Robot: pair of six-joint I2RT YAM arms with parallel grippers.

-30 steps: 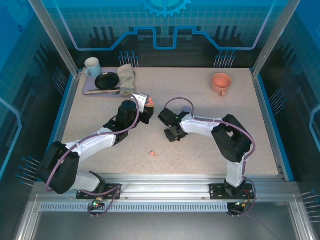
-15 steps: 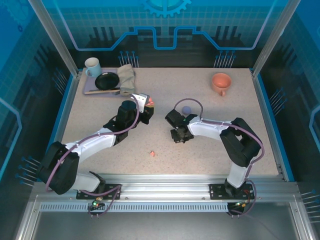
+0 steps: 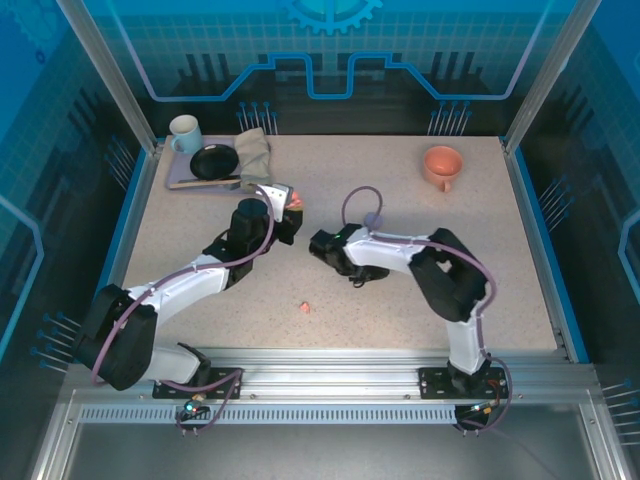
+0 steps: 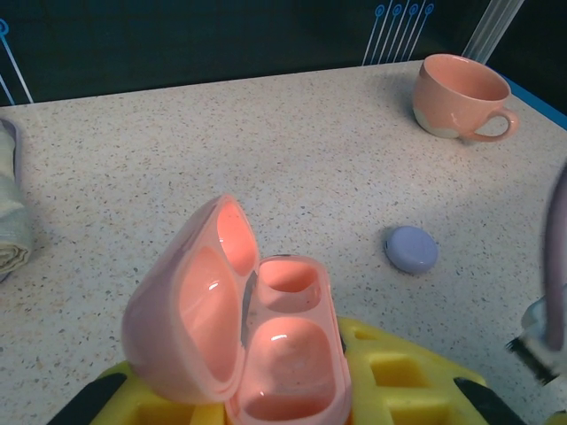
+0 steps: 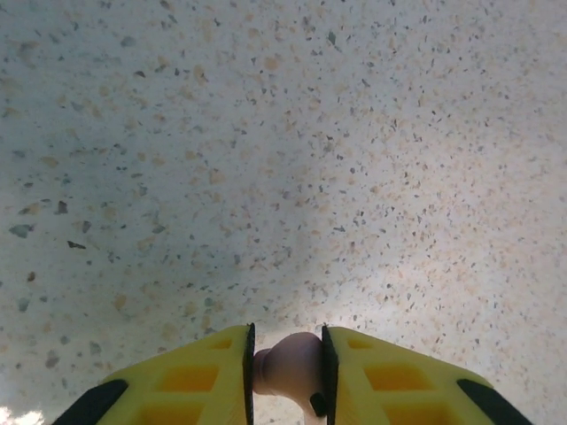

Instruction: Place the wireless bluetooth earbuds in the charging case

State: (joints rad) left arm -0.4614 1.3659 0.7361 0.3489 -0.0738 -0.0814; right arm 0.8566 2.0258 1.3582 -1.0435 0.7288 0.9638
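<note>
- At the lower centre of the top view, a loose salmon-pink earbud (image 3: 304, 308) lies on the speckled table (image 3: 400, 300), apart from both arms.
- Right gripper (image 5: 287, 343): at mid-frame in the top view, pointing left. In the right wrist view, the yellow fingers (image 5: 190, 376) are closed onto a second salmon-pink earbud (image 5: 289, 365), which touches both inner faces at the bottom centre.
- Left gripper (image 4: 266, 390): just left of the right gripper in the top view. It is clamped on the pink charging case (image 4: 288, 350), lid hinged open to the left, and both wells are exposed.
- Lilac case (image 4: 411, 249): closed, resting on the table at right of centre in the left wrist view.
- Pink cup (image 4: 461, 96): upright, at the upper right.
- Tray (image 3: 185, 182): at the upper left of the top view. It carries a mug (image 3: 185, 132), a black pan (image 3: 214, 162) and a folded cloth (image 3: 254, 155).
</note>
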